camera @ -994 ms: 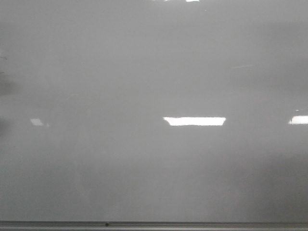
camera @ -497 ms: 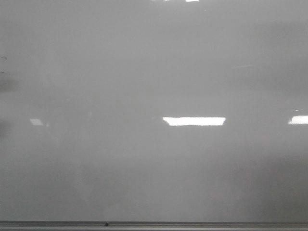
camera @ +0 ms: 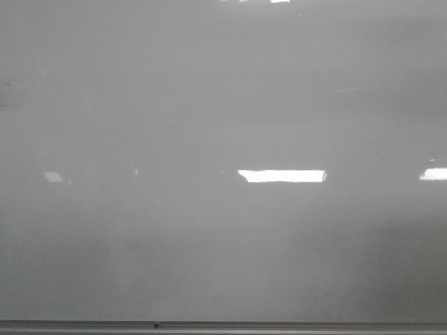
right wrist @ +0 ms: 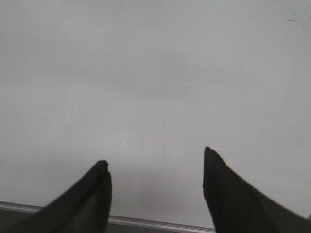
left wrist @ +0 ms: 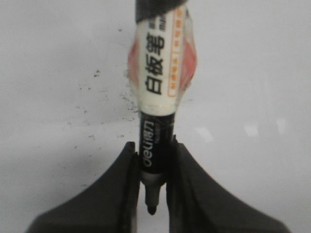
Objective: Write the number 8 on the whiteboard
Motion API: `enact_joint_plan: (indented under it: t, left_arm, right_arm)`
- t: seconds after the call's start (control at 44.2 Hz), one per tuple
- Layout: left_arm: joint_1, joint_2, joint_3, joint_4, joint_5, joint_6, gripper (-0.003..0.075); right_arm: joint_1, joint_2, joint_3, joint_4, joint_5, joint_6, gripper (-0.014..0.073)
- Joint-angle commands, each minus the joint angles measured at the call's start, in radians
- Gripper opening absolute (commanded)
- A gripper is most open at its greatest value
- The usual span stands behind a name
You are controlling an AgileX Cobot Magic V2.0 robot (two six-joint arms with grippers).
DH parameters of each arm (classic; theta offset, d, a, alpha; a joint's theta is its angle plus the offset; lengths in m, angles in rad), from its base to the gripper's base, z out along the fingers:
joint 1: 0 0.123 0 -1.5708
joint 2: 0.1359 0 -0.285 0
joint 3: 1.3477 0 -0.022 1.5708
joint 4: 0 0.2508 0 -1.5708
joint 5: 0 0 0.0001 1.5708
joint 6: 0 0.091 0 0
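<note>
Front view: whiteboard [camera: 209, 105] fills the whole frame, pale grey and glossy, with bright rectangular glare patches at center right and at the right edge, plus a fainter one at lower left. Thin grey metal rail [camera: 279, 326] runs along the bottom edge of the frame, with a small dark dot on it left of center. No arm or gripper shows in this view, and no drawn 8 is visible on the board in any of the three views. Left wrist view: left gripper [left wrist: 151, 194] is pinching a marker [left wrist: 158, 97], black fingers [left wrist: 114, 194] pressed against both sides of the black lower barrel. Marker body is cream with black Chinese print and an orange strip, wrapped in clear film that bulges orange-pink on each side; the black section carries "deli" lettering. Dark tip [left wrist: 151, 209] pointing down between the fingers, sitting low center in the frame. Cannot tell if the tip is touching the board. Board surface behind it [left wrist: 58, 73] has scattered small black specks to the left of the marker. Right wrist view: right gripper [right wrist: 155, 165] is spread wide with nothing between its fingers [right wrist: 228, 194], over bare board [right wrist: 155, 73]. Rail [right wrist: 146, 224] visible at the bottom of that frame, a few faint marks at upper right.
</note>
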Motion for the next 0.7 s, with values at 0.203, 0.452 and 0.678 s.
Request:
enact_joint_plan:
  t: [0.203,0.452,0.678]
  left_arm:
    - [-0.174,0.009,-0.213,-0.115,0.373,0.333,-0.0019]
    - [-0.353,0.123,-0.268,-0.267,0.474,0.574,-0.0019]
    - [-0.517,0.164,-0.278,-0.286,0.468,0.671,-0.0019]
  right_arm:
    - [0.005,0.117,-0.154,-0.003,0.133,-0.001,0.0449]
    - [0.074,0.246,-0.238,0.090,0.212,-0.150,0.0449]
    - [0.220,0.335,-0.290,0.261,0.302,-0.442,0.0449]
